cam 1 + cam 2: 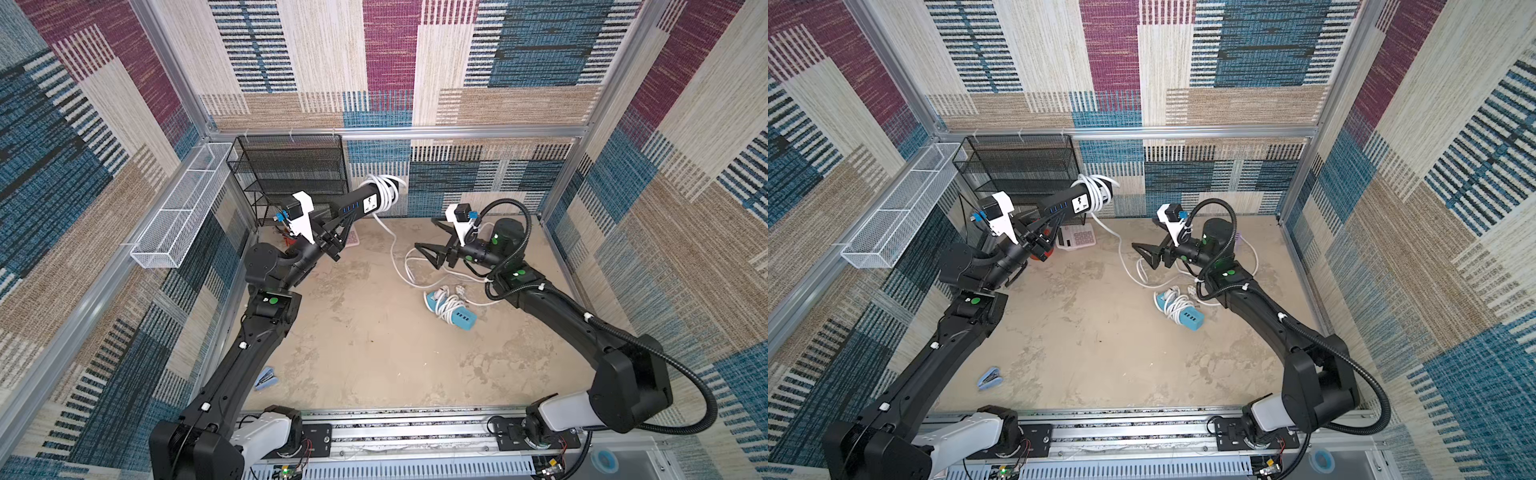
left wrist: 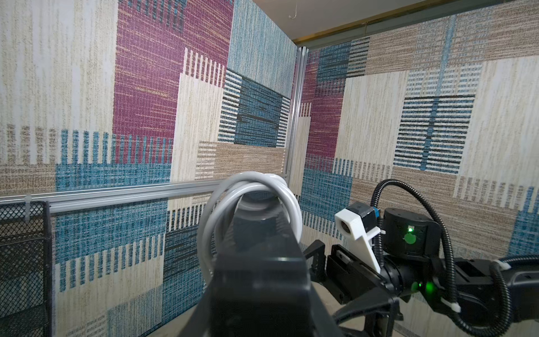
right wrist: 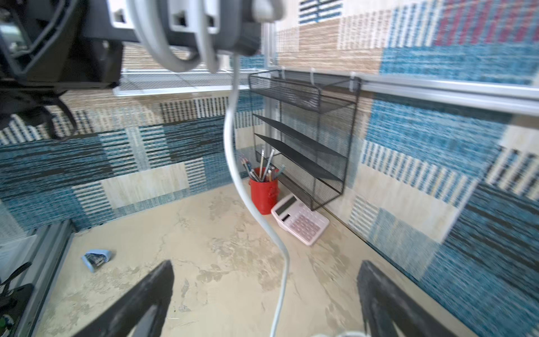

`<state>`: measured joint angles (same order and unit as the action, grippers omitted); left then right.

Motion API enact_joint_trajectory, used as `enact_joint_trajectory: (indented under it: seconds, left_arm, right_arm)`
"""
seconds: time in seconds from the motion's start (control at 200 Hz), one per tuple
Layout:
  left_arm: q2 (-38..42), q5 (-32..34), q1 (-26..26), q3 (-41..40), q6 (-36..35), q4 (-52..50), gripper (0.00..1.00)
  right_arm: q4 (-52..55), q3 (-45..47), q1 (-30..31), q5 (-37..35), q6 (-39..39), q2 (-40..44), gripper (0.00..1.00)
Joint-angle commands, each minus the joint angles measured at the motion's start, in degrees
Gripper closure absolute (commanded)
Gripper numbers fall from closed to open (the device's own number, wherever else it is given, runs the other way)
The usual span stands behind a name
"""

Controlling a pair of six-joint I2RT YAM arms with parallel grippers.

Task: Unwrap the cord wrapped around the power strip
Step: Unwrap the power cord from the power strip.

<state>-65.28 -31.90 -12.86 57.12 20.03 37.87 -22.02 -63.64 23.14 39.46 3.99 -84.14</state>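
A black power strip [image 1: 360,203] [image 1: 1068,203] is held up in the air, with my left gripper [image 1: 338,221] [image 1: 1042,226] shut on its near end. White cord [image 1: 384,189] [image 1: 1097,189] is coiled round its far end, seen close in the left wrist view as cord [image 2: 250,198] on the strip [image 2: 259,262]. One strand hangs down to the table and loops there. My right gripper [image 1: 424,233] [image 1: 1144,234] hovers open, well above the table, beside that strand. In the right wrist view the hanging cord [image 3: 233,122] runs down between the open fingers of my right gripper [image 3: 265,268], untouched.
A blue power strip [image 1: 451,311] with its own wrapped white cord lies on the table under the right arm. A black mesh shelf [image 1: 291,166] and white wire basket [image 1: 183,203] hang at the back left. A red pencil cup [image 3: 264,189], pink calculator [image 3: 300,223] and blue stapler [image 1: 266,378] sit on the table.
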Motion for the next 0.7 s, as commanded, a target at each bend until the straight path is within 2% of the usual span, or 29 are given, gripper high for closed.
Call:
enact_joint_trajectory:
  seconds: [0.0,0.185,0.24,0.396,0.586,0.696]
  left_arm:
    - [0.1,-0.8,0.0,0.8,1.7,5.7,1.00]
    - [0.1,-0.8,-0.1,0.7,1.9,6.1,1.00]
    - [0.1,-0.8,-0.1,0.7,2.0,6.1,1.00]
    - [0.3,-0.8,-0.1,0.6,2.0,6.3,1.00]
    - [0.5,-0.8,-0.1,0.4,1.9,6.4,1.00]
    - [0.6,-0.8,-0.1,0.4,2.1,6.6,1.00]
  right_arm:
    - [-9.5,-2.5,1.8,2.8,2.2,-3.5,0.02]
    - [-14.8,-7.4,4.7,1.9,1.7,-10.4,0.00]
    - [-15.6,-9.3,5.2,2.2,1.3,-12.5,0.03]
    - [-17.2,-13.8,6.5,2.4,-0.3,-17.6,0.16]
    - [-17.7,-17.7,7.1,2.2,-1.9,-21.6,0.53]
    - [-17.1,-19.0,7.0,2.0,-2.4,-23.2,0.54]
